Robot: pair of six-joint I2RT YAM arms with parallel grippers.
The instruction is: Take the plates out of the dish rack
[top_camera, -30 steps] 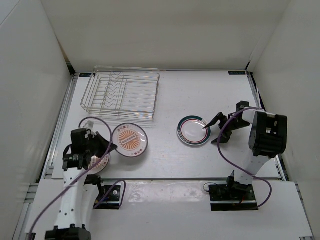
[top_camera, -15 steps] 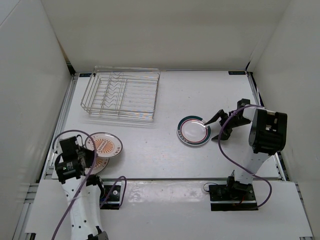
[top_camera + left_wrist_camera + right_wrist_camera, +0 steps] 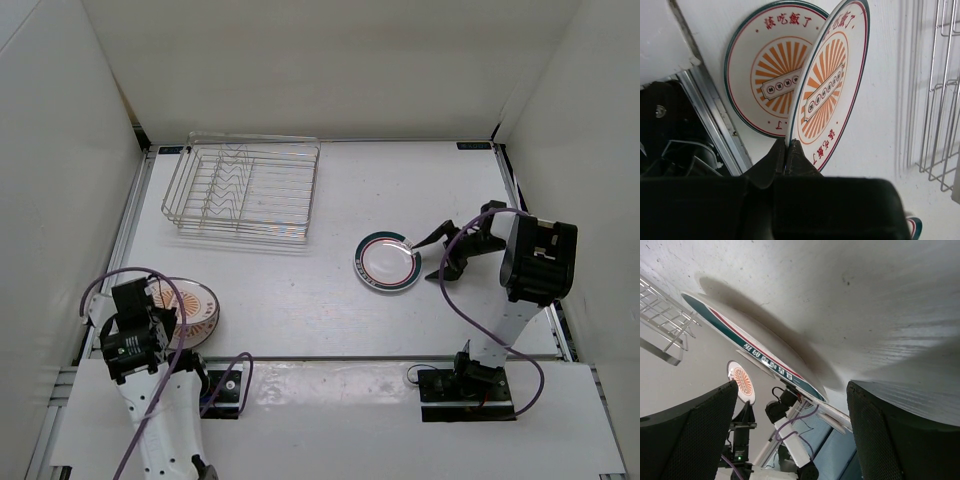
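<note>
Gripping a sunburst plate (image 3: pixel 832 95) by its rim in the clenched left end effector (image 3: pixel 788 145), tilted over the second sunburst plate (image 3: pixel 765 65) (flat on the bench (image 3: pixel 330 310), just past the fingertips). Released and spread wide at the right end effector (image 3: pixel 432 258), green-rimmed plate (image 3: pixel 388 261) just ahead. Well beyond both, the dish rack (image 3: pixel 243 190).

A lab test cell; plain white walls (image 3: pixel 60 200) box in the table (image 3: pixel 420 180).

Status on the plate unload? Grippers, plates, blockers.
Left gripper shut on first sunburst plate, tilted over second sunburst plate. Right gripper open beside banded plate. Dish rack holds no plates. Nothing in the way.
</note>
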